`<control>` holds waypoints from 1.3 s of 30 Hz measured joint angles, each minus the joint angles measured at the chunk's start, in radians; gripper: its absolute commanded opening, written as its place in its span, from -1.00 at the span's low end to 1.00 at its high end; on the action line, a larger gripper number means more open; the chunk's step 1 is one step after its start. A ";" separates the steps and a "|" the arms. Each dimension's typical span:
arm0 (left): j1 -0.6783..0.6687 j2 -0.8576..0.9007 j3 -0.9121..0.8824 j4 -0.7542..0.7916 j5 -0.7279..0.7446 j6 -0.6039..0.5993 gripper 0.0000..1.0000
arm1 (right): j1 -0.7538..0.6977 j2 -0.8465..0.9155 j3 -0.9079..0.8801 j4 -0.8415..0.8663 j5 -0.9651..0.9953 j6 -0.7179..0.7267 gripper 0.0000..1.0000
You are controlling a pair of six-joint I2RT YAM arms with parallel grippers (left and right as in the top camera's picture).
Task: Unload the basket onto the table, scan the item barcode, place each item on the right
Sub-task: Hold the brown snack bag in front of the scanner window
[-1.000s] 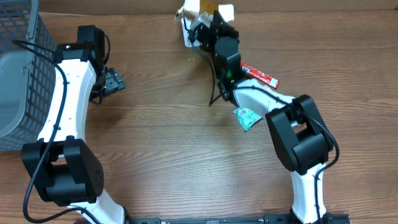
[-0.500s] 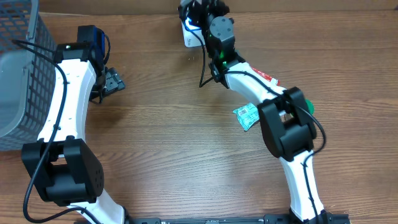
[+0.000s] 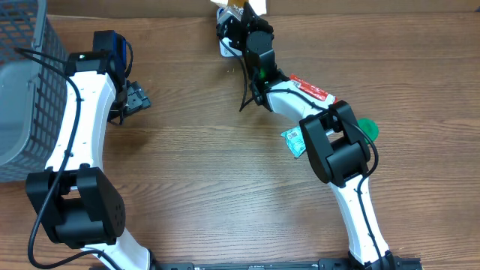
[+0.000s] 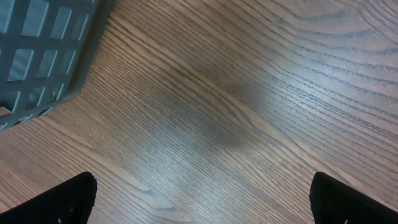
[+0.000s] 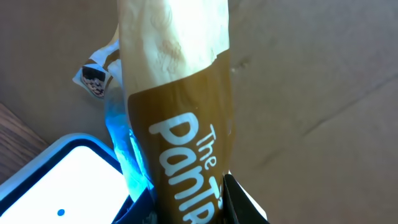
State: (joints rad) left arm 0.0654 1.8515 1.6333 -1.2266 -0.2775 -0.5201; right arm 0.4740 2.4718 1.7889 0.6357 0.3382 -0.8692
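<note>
Turning the brown-and-cream snack packet (image 5: pixel 177 124), clamped in the right fingers (image 5: pixel 244 200) at the wooden counter's (image 3: pixel 225 187) 12 o'clock edge, barcode-first toward the white blue-lit scanner (image 5: pixel 62 180) should register it; left fingers (image 4: pixel 62 202) stand apart.

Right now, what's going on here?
The right gripper is shut on a brown-and-cream snack packet and holds it at the far edge of the table, right beside a white device with a blue glow, apparently the scanner. The left gripper hangs open, holding nothing, near the grey basket. A red packet, a teal packet and a green object lie by the right arm.
</note>
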 measured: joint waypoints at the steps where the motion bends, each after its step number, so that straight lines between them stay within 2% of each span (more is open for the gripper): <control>1: 0.000 0.000 0.000 0.000 0.000 0.000 1.00 | 0.005 0.000 0.000 0.000 0.013 0.001 -0.93; 15: 0.000 0.000 0.000 0.000 0.000 0.000 1.00 | 0.128 0.000 0.000 -0.006 0.218 0.001 -0.93; 21: 0.000 0.000 0.000 0.000 0.000 0.000 1.00 | 0.144 0.000 0.007 -0.125 0.300 0.003 -0.92; 39: 0.000 0.000 0.000 0.000 0.000 0.000 1.00 | 0.194 -0.016 0.007 -0.190 0.377 0.093 -0.93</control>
State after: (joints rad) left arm 0.0654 1.8515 1.6333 -1.2266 -0.2775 -0.5201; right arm 0.6678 2.4557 1.7958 0.4454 0.7147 -0.7765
